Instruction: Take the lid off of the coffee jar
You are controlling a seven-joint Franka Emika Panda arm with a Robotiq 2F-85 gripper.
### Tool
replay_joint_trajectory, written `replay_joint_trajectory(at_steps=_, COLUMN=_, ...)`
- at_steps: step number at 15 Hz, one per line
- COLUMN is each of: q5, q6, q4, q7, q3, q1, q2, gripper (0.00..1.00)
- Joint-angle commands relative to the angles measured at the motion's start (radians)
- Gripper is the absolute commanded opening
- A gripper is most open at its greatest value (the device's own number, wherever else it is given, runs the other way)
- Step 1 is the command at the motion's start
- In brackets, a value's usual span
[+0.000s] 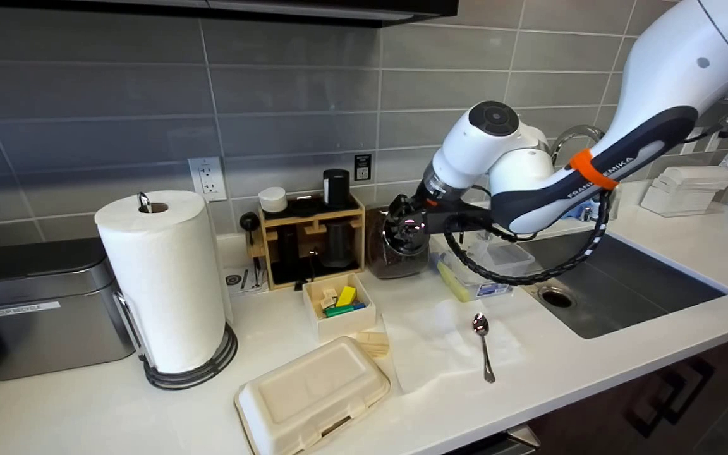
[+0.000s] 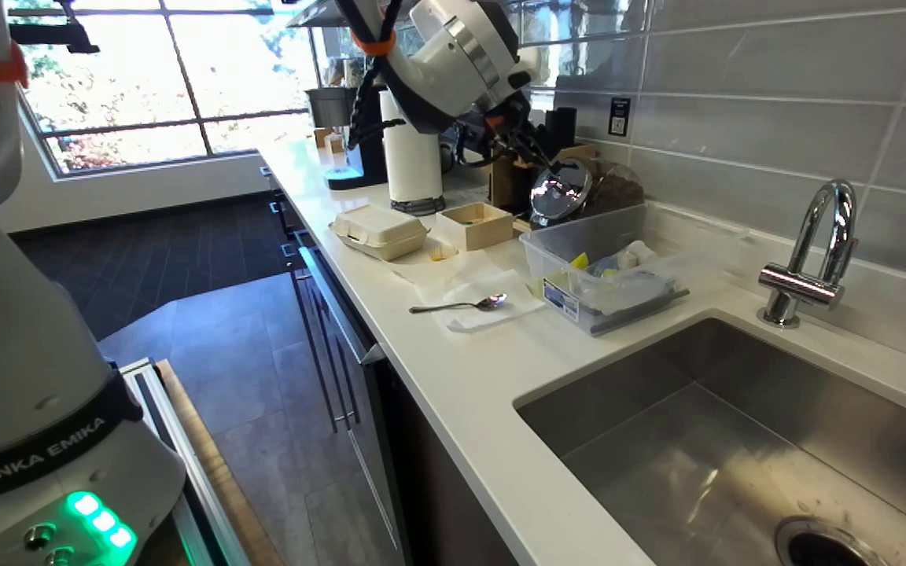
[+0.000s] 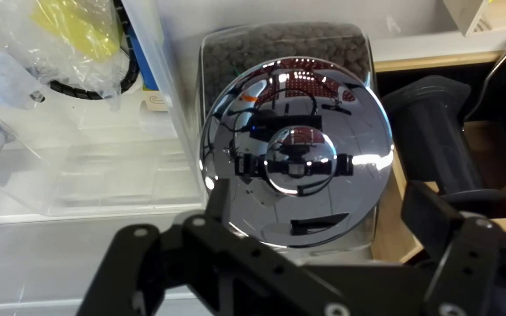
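The gripper [image 3: 323, 202] is spread wide here in the wrist view, grip unloaded: one fingertip [image 3: 218, 202] at eight o'clock of the shiny lid [image 3: 298, 153], the other fingertip [image 3: 428, 210] out at four! That eight-o'clock tip overlaps the lid's edge from this angle; whether it touches, I can't call. The lid sits on the coffee jar [image 3: 279, 40], which peeks out at twelve, with a clear bin [image 3: 117, 180] just beside at nine and a wooden rack [image 3: 391, 228] at three.

Across to an exterior view, and the gripper's [image 1: 405, 224] right up at the jar, dark on dark, so I can't make out its fingers. Rack at nine o'clock from it, bin at four, and a spoon [image 1: 483, 344] at five, lying partly on a white sheet [image 1: 427, 344].

Now in an exterior view: there's the lid [image 2: 559, 189], tilted and gleaming, jar at three o'clock of it, gripper up at eleven; any gap between them's too small to judge.
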Motion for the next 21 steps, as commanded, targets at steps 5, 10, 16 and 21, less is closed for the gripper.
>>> replay_joint_trajectory(at_steps=5, q5=-0.111, q6=0.015, q4=0.078, q7=0.109, q3=-0.049, q1=0.05, q2=0.076, gripper=1.0)
replay_joint_trajectory(at_steps=10, q5=-0.14, q6=0.002, q4=0.105, q7=0.158, q3=-0.07, q1=0.077, q2=0.1, gripper=1.0)
replay_joint_trajectory(at_steps=16, q5=-0.139, q6=0.002, q4=0.11, q7=0.162, q3=-0.092, q1=0.084, q2=0.112, gripper=1.0)
replay_joint_trajectory(at_steps=21, q5=-0.138, q6=0.003, q4=0.112, q7=0.159, q3=-0.106, q1=0.089, q2=0.118, gripper=0.69)
